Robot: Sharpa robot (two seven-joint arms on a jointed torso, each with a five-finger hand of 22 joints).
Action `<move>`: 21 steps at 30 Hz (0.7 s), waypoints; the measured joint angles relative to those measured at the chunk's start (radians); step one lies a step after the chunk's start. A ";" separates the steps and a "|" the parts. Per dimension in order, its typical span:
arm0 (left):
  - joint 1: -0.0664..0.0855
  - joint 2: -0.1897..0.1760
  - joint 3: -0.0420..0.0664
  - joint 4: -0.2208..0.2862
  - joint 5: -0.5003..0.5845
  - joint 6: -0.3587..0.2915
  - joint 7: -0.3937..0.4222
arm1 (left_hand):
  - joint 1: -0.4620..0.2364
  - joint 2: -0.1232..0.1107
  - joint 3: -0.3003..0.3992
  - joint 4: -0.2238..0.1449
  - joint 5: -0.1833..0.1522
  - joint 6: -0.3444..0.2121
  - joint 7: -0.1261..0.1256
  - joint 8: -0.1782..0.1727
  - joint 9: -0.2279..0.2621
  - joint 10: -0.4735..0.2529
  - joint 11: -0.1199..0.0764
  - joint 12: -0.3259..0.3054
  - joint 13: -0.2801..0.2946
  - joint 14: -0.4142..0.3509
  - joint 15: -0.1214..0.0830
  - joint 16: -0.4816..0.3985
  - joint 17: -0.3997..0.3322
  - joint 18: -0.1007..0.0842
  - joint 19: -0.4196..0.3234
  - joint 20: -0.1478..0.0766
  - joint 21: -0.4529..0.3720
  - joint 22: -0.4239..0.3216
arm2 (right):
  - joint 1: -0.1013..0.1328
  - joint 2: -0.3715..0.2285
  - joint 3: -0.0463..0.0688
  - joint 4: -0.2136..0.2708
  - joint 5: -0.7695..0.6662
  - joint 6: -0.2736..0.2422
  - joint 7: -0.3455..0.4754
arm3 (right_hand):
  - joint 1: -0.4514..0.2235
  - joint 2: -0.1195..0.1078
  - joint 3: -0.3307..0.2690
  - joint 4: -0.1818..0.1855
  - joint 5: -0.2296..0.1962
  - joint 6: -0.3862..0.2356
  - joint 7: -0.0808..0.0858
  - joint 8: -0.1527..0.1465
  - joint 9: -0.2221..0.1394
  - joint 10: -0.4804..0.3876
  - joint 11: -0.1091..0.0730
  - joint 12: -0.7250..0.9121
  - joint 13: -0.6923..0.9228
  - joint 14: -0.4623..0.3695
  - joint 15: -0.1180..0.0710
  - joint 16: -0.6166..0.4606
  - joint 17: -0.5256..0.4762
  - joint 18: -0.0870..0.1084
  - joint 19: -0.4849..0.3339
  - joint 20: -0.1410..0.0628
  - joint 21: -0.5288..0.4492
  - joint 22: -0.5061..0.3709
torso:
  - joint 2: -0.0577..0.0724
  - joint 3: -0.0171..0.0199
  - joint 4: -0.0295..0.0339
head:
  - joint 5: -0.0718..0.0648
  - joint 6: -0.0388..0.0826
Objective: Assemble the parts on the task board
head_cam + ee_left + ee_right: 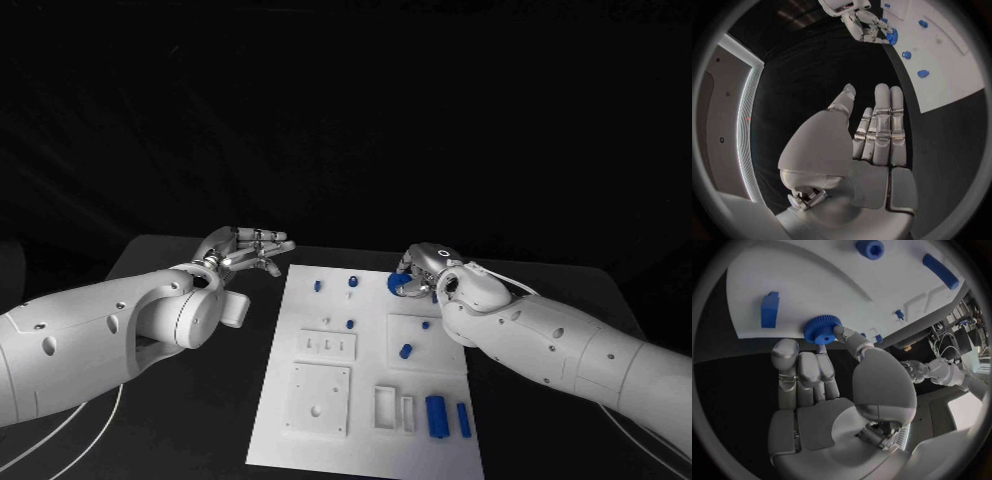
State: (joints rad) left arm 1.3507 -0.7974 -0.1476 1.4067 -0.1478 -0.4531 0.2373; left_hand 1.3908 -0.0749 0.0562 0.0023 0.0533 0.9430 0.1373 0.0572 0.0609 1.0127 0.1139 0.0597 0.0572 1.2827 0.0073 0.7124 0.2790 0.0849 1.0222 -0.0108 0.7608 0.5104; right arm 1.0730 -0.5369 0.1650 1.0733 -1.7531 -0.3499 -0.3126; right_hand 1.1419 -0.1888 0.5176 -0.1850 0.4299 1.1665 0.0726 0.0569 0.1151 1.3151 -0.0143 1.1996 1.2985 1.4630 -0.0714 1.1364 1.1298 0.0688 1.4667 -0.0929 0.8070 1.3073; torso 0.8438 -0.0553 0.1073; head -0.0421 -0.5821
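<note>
The white task board [364,395] lies in the middle of the black table. At its far edge my right hand [428,267] pinches a blue toothed wheel [394,284]; in the right wrist view the thumb presses the wheel [822,330] against the fingertips [786,351] just over the board's rim [786,287]. My left hand [242,248] hovers over the table beside the board's far left corner, fingers stretched out and holding nothing; its palm [873,145] shows bare in the left wrist view. Small blue parts [353,281] stand on the board.
More blue pieces sit on the board: a peg [317,286], a knob [405,351] and two long bars [436,413] near the front. White recessed blocks [319,397] occupy the board's left half. Black table [202,420] surrounds the board.
</note>
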 measured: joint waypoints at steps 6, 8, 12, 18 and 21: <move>0.000 -0.002 0.000 0.001 0.000 0.000 -0.002 | 0.000 0.000 0.000 0.000 0.000 0.000 0.000 0.000 0.000 -0.003 -0.003 0.000 0.000 0.000 0.000 0.000 0.000 0.000 0.000 0.000 0.000 0.000 | -0.005 -0.015 -0.003 0.044 -0.006 -0.004 -0.001 | 0.000 0.000 -0.007 0.004 -0.004 0.004 0.000 0.001 0.000 0.000 0.000 0.000 0.000 0.000 0.000 0.000 0.002 0.000 0.000 0.000 0.008 0.000 | 0.000 -0.0008 -0.0001 | 0.001 0.001; 0.000 -0.003 0.000 0.001 0.000 0.000 -0.003 | 0.000 0.000 0.000 0.000 0.000 0.000 0.000 0.000 0.000 -0.003 -0.003 0.000 0.000 0.000 0.000 0.000 0.000 0.000 0.000 0.000 0.000 0.000 | -0.005 -0.020 -0.003 0.064 -0.012 -0.008 -0.002 | 0.000 0.000 -0.007 0.004 -0.008 0.004 0.000 0.001 0.000 0.002 -0.002 0.000 0.000 0.000 0.000 0.000 0.003 0.000 0.000 0.000 0.012 0.000 | 0.000 -0.0009 -0.0003 | 0.002 0.001; 0.000 -0.004 0.000 0.002 0.000 0.001 -0.003 | 0.000 0.000 0.000 0.000 0.000 0.000 0.000 0.000 0.000 -0.003 -0.003 0.000 0.000 0.000 0.000 0.000 0.000 0.000 0.000 0.000 0.000 0.000 | -0.005 -0.030 -0.002 0.105 -0.025 -0.019 -0.005 | 0.000 0.000 -0.010 0.007 -0.012 0.006 0.001 0.002 0.000 0.004 -0.004 0.000 0.000 -0.004 -0.003 0.000 0.003 0.000 0.000 0.000 0.016 0.000 | -0.001 -0.0013 -0.0004 | 0.002 0.001; 0.000 -0.005 0.000 0.004 0.000 0.001 -0.004 | 0.000 0.000 0.000 0.000 0.000 0.000 0.000 0.000 0.000 -0.003 -0.003 0.000 0.000 0.000 0.000 0.000 0.000 0.000 0.000 0.000 0.000 0.000 | -0.004 -0.033 -0.001 0.160 -0.052 -0.036 -0.010 | 0.000 -0.001 -0.005 0.012 -0.016 0.007 0.001 0.004 0.000 0.004 -0.004 0.000 0.000 -0.004 -0.003 0.000 0.003 0.000 0.000 0.000 0.016 0.000 | -0.001 -0.0020 -0.0001 | 0.005 0.000; 0.000 -0.006 0.000 0.005 0.000 0.001 -0.004 | 0.000 0.000 0.000 0.000 0.003 -0.004 0.004 0.000 0.000 -0.003 -0.003 0.000 0.000 0.000 0.000 0.000 0.000 0.000 0.000 0.000 0.000 0.001 | -0.004 -0.029 -0.001 0.181 -0.067 -0.041 -0.013 | 0.007 -0.007 -0.003 0.014 -0.023 0.007 0.001 0.004 0.000 0.004 -0.004 0.000 0.000 -0.004 -0.003 0.000 0.003 0.000 0.000 0.000 0.021 0.000 | -0.001 -0.0019 0.0006 | 0.006 0.000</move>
State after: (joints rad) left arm 1.3507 -0.8029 -0.1478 1.4115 -0.1480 -0.4525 0.2332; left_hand 1.3908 -0.0748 0.0562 0.0022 0.0562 0.9395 0.1410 0.0572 0.0609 1.0094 0.1107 0.0597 0.0572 1.2827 0.0073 0.7124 0.2790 0.0849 1.0222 -0.0108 0.7608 0.5110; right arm 1.0688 -0.5663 0.1643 1.2547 -1.8201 -0.3913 -0.3258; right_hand 1.1488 -0.1958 0.5148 -0.1708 0.4066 1.1733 0.0736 0.0608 0.1152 1.3191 -0.0179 1.1995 1.2983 1.4593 -0.0748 1.1364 1.1323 0.0687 1.4667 -0.0929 0.8279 1.3073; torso 0.8432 -0.0572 0.1079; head -0.0360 -0.5820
